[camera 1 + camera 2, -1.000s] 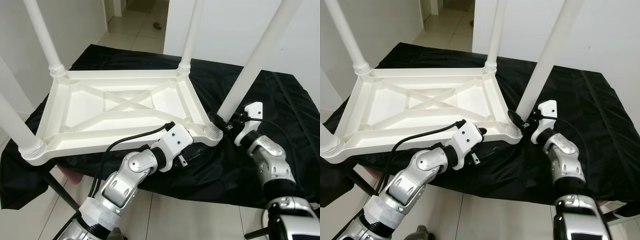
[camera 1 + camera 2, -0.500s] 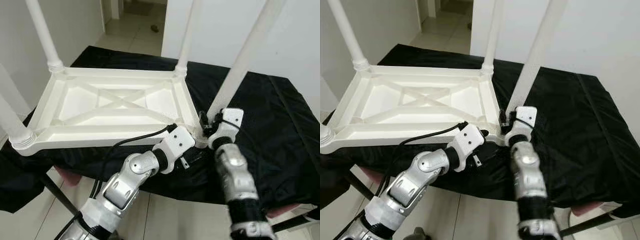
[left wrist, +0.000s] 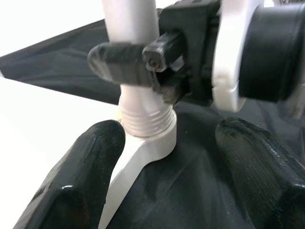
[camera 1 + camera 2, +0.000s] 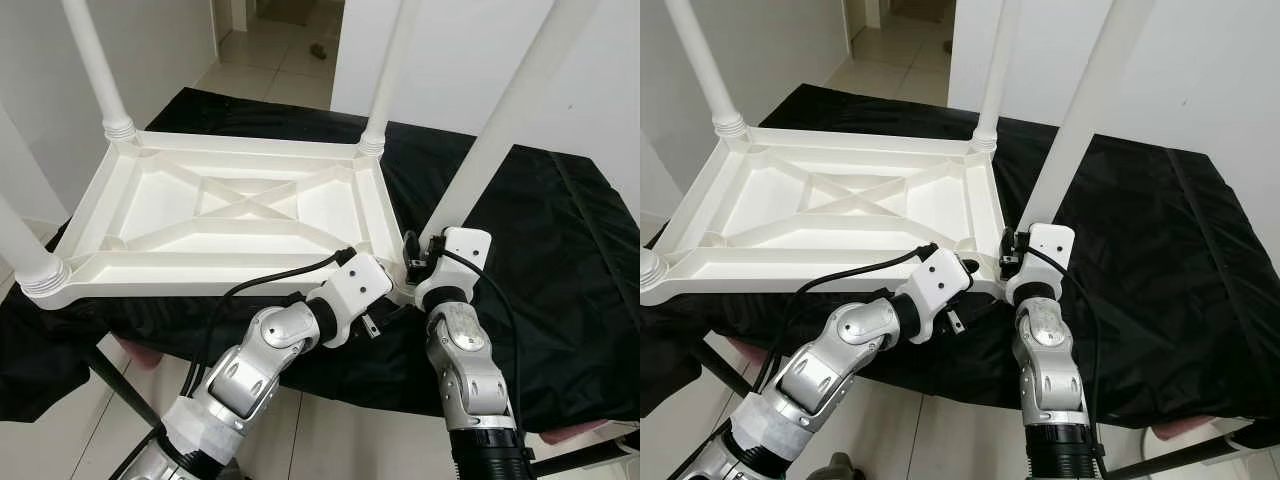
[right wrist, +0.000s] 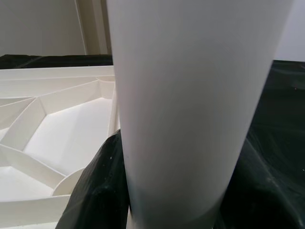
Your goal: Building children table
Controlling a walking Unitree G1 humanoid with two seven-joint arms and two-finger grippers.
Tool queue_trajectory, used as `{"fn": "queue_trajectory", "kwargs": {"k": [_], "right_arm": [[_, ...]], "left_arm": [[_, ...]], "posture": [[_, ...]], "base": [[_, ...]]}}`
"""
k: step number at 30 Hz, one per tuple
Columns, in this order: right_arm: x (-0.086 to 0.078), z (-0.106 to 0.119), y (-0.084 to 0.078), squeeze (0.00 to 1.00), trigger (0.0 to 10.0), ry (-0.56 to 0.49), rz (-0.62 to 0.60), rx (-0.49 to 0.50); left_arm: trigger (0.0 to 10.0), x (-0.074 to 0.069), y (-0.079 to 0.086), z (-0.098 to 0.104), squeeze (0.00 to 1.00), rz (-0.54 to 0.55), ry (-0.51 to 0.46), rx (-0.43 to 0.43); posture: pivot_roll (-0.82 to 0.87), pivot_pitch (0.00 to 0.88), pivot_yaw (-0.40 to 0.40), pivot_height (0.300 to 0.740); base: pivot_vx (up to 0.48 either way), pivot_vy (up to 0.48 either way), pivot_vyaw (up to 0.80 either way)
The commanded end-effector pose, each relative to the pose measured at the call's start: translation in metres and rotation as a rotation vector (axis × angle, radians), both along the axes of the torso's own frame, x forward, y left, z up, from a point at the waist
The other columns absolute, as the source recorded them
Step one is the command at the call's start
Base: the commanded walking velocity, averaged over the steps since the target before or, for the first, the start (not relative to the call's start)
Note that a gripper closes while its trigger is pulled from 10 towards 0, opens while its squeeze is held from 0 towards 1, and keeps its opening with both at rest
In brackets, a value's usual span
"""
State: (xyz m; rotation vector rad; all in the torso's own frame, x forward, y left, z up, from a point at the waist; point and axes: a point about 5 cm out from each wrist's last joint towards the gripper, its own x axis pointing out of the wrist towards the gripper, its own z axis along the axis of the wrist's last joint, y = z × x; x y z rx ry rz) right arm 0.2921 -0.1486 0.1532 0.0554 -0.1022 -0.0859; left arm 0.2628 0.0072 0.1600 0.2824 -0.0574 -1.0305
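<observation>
The right gripper point(image 3: 143, 64) has swung in from out at the side over the last second and now sits with its fingers point(image 3: 112, 59) closed around the base of the near-right leg point(image 4: 500, 135), just above the threaded collar where the leg meets the corner socket; the arm now stands almost straight up under that corner. That reads as the grip being taken for screwing the leg home, likely the last joint to tighten. The left gripper point(image 3: 164, 152) stays at the same corner from the other side, its fingers spread wide with the collar between them, touching nothing that can be made out. Just beyond lies the children table point(image 4: 235, 215), upside down on the black-draped worktop point(image 4: 560, 260): white plastic, a rectangular underside with a raised rim and crossed stiffening ribs, and four plain round legs standing up from its corners.
</observation>
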Motion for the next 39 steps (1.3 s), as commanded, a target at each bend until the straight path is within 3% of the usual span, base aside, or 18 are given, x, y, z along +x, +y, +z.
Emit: {"fn": "queue_trajectory", "kwargs": {"k": [1,3,4,6,7,10,11,16,17,19,20,27,32,39], "right_arm": [[-0.005,-0.017,-0.006,0.00,0.0,0.090,-0.038,0.003],[-0.006,-0.015,-0.005,0.00,0.0,0.088,-0.034,-0.001],[-0.006,-0.014,-0.003,0.00,4.8,0.086,-0.020,-0.001],[-0.006,-0.013,-0.002,0.00,4.8,0.084,-0.009,-0.002],[-0.005,-0.011,-0.002,0.00,10.0,0.073,-0.007,-0.005],[-0.003,-0.010,-0.003,0.04,10.0,0.066,0.002,0.006],[-0.001,-0.008,-0.004,1.00,10.0,0.054,0.023,0.012],[0.005,-0.004,-0.004,1.00,10.0,0.028,0.116,0.013],[0.009,-0.003,-0.005,0.59,10.0,0.025,0.179,0.011],[0.009,-0.003,-0.005,0.59,10.0,0.025,0.179,0.011],[0.015,0.000,-0.008,0.00,10.0,0.022,0.301,-0.021],[0.019,-0.003,-0.015,0.00,10.0,0.036,0.434,-0.090],[0.022,-0.011,-0.020,0.00,10.0,0.070,0.611,-0.142],[0.027,-0.018,-0.023,0.00,10.0,0.097,0.705,-0.131]], "left_arm": [[10.0,0.001,0.000,-0.002,0.00,-0.016,-0.006,0.020],[10.0,0.002,0.001,-0.002,0.00,-0.013,-0.007,0.023],[10.0,0.003,0.002,-0.002,0.00,-0.010,-0.008,0.026],[10.0,0.003,0.003,-0.002,0.00,-0.008,-0.009,0.028],[10.0,0.004,0.003,-0.002,0.00,-0.007,-0.009,0.030],[10.0,0.004,0.003,-0.003,0.00,-0.009,-0.010,0.033],[10.0,0.004,0.003,-0.003,0.00,-0.009,-0.010,0.035],[10.0,0.003,0.004,-0.004,0.00,-0.012,-0.007,0.040],[10.0,0.003,0.005,-0.004,0.00,-0.013,-0.006,0.042],[10.0,0.003,0.005,-0.004,0.00,-0.013,-0.006,0.042],[10.0,0.003,0.006,-0.004,0.00,-0.017,-0.006,0.048],[10.0,0.004,0.007,-0.004,0.00,-0.014,-0.005,0.051],[10.0,0.003,0.009,-0.007,0.00,0.006,0.050,0.041],[10.0,0.002,0.009,-0.007,0.00,0.008,0.081,0.025]], "posture": [[0.12,0.000,-0.065,0.740],[0.12,0.000,-0.065,0.740],[0.12,0.000,-0.066,0.740],[0.12,0.000,-0.066,0.740],[0.12,0.000,-0.065,0.740],[0.12,0.000,-0.065,0.740],[0.12,0.000,-0.065,0.740],[0.12,0.000,-0.063,0.740],[0.12,0.000,-0.062,0.740],[0.12,0.000,-0.062,0.740],[0.12,0.000,-0.059,0.740],[0.13,0.000,-0.060,0.740],[0.13,0.001,-0.059,0.740],[0.14,0.007,-0.060,0.740]], "base": [[0.000,0.000,0.00],[0.000,0.000,0.00],[0.000,0.000,0.00],[0.000,0.000,0.00],[0.000,0.000,0.00],[0.000,0.000,0.00],[0.000,0.000,0.00],[0.000,0.000,0.00],[0.000,0.000,0.00],[0.000,0.000,0.00],[0.000,0.000,0.00],[0.000,0.000,0.00],[0.000,0.000,0.00],[0.000,0.000,0.00]]}}
